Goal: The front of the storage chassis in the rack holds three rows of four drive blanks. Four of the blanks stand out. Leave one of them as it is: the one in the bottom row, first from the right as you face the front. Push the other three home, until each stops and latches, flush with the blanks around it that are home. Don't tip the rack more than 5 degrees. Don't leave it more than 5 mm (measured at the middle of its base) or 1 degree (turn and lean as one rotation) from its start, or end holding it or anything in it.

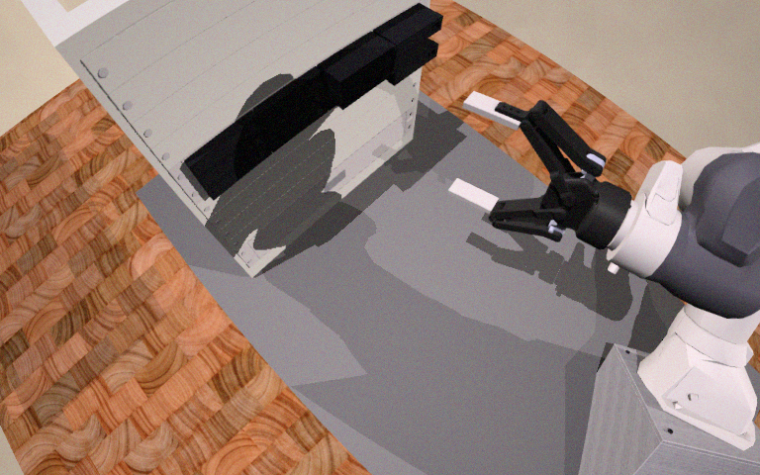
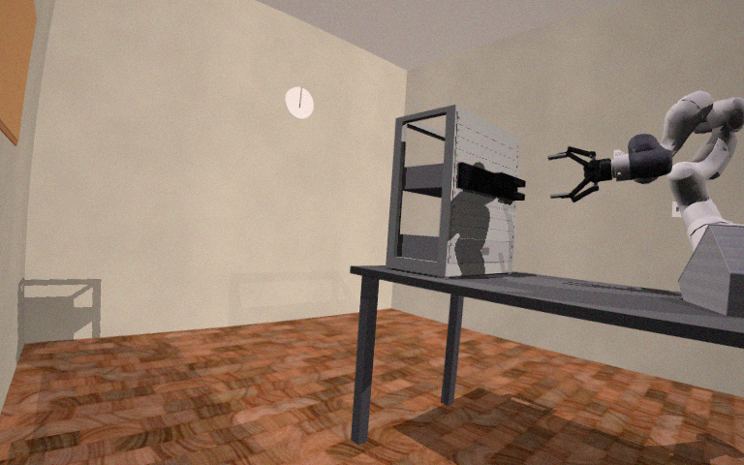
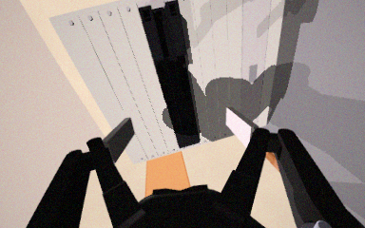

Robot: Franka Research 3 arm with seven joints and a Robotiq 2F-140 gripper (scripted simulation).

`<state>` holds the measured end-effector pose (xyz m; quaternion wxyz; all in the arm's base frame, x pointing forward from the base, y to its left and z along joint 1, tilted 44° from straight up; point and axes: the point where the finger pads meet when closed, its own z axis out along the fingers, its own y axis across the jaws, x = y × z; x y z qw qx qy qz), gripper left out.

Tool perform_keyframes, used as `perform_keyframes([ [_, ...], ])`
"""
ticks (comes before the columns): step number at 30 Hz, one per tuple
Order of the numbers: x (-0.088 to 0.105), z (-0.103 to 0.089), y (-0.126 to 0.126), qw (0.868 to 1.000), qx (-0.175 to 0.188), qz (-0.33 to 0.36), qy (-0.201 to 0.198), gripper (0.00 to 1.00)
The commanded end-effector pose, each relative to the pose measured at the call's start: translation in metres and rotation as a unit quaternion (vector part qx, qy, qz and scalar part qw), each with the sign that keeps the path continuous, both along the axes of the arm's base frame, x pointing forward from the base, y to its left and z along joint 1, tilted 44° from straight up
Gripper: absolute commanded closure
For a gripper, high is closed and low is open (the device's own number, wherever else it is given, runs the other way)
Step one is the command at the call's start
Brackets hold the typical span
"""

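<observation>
The light grey rack (image 1: 167,49) (image 2: 485,137) (image 3: 109,71) stands at the far end of the table. The black storage chassis (image 1: 263,123) (image 2: 488,179) (image 3: 173,81) sits across the rack's front at mid height. At one end of the chassis some blanks (image 1: 412,25) (image 1: 358,66) (image 2: 515,189) stand out further than the others; I cannot tell their rows. My gripper (image 1: 475,148) (image 2: 551,176) (image 3: 179,121) is open and empty. It faces the chassis front at about its height, a clear gap away, touching nothing.
The dark grey table (image 1: 420,335) (image 2: 548,298) carries the rack and the arm's grey pedestal (image 1: 617,420) (image 2: 713,268). The rack's side is open, with shelves inside. Wood floor lies beyond the table's edges.
</observation>
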<state>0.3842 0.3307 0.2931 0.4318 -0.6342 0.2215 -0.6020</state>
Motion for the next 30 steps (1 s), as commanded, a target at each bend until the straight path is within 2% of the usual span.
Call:
perform_keyframes([
  [1, -0.009, 0.024, -0.061, 0.993, -0.017, -0.037, -0.107, 0.00],
  [15, -0.009, 0.024, -0.061, 0.993, -0.017, -0.037, -0.107, 0.00],
  [30, 0.004, 0.029, -0.059, 0.993, -0.018, -0.037, -0.109, 0.00],
])
